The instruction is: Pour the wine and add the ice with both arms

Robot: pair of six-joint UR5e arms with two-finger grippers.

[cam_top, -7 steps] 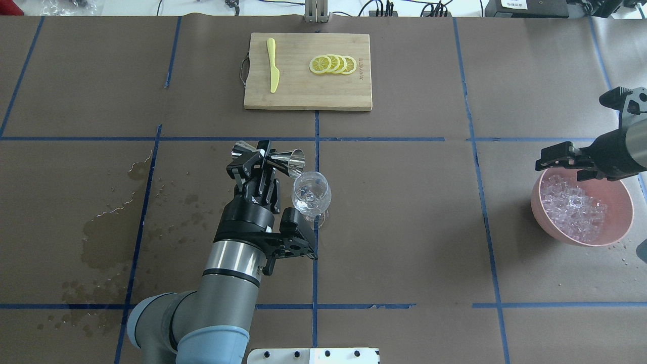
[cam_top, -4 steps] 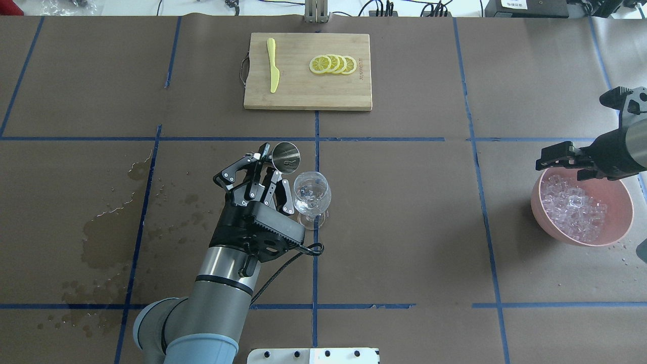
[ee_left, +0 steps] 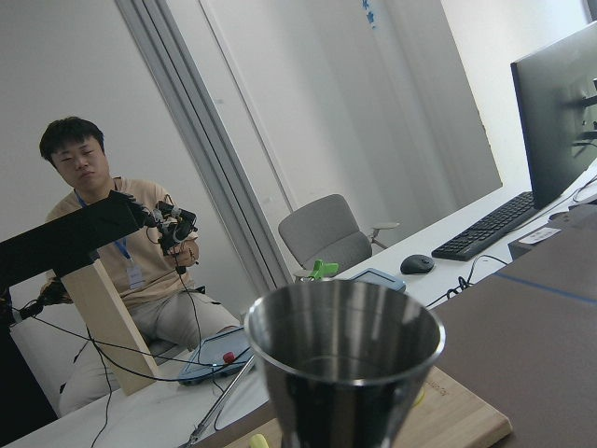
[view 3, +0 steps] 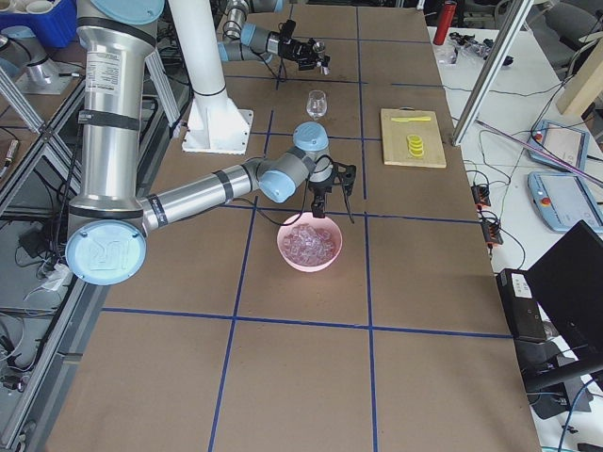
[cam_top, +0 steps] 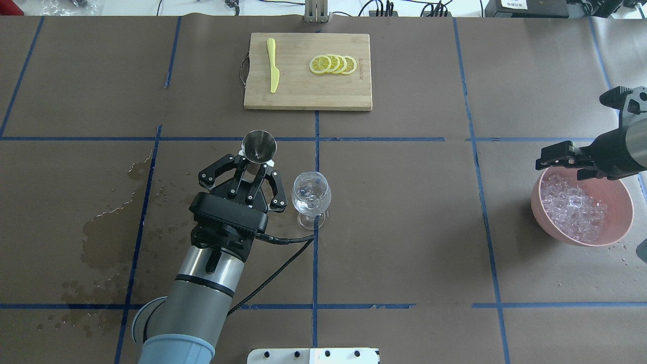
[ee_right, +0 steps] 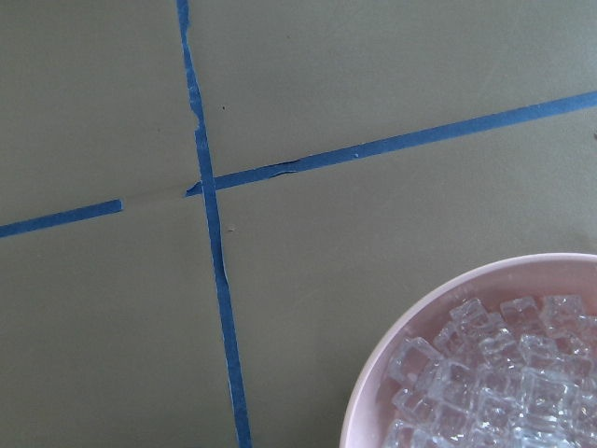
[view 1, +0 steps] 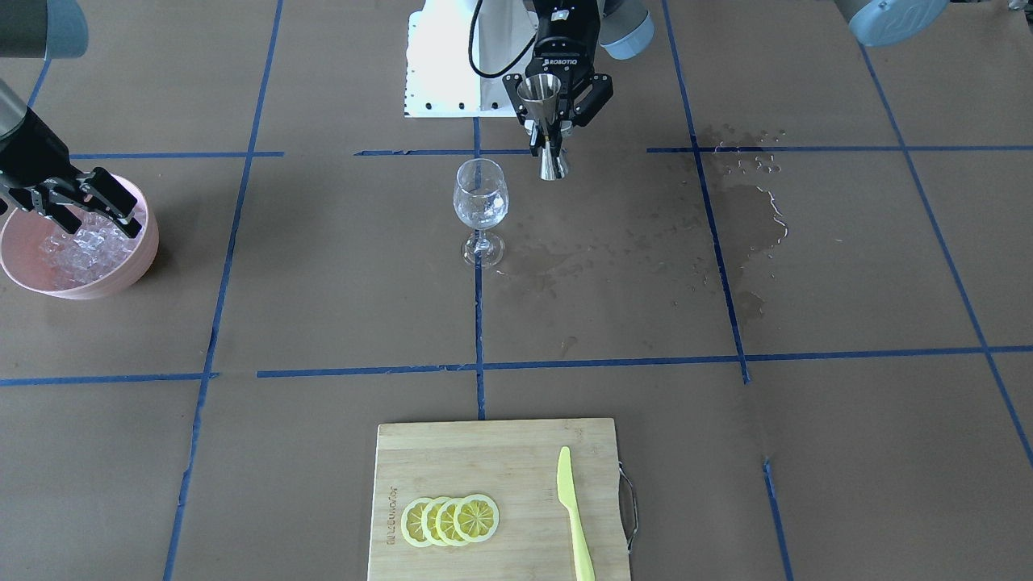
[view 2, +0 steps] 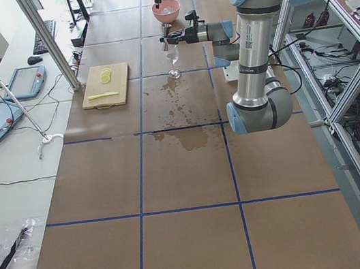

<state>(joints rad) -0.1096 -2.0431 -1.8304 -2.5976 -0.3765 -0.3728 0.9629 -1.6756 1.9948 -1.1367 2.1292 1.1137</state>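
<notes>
front view: the left gripper (view 1: pixel 548 135) is clamped on the waist of a steel measuring cup (view 1: pixel 541 93), which it holds upright near the rim of a stemmed glass (view 1: pixel 481 206) but apart from it. dark wet marks (view 1: pixel 746 214) of wine stain the brown paper (view 1: pixel 323 282) on the robot's left of the glass. the right gripper (view 1: pixel 85 214) hangs over a pink bowl (view 1: pixel 147 248) heaped with ice (view 1: pixel 77 252); its fingers are spread with nothing between them.

overhead: the cup's mouth faces up. the glass stands on a blue tape (cam_top: pixel 315 263) line. a board (cam_top: pixel 308 93) at the far side carries a yellow knife (cam_top: pixel 273 65) and lemon slices (cam_top: pixel 333 64).

left side: the wet marks spread on the near side of the glass.

right side: the right gripper's fingers point down, apart, above the bowl's rim.

left wrist: the cup's rim fills the foreground, with a seated man (ee_left: pixel 103 252) behind it.

right wrist: the bowl of ice sits in the lower right corner beside crossed tape.
</notes>
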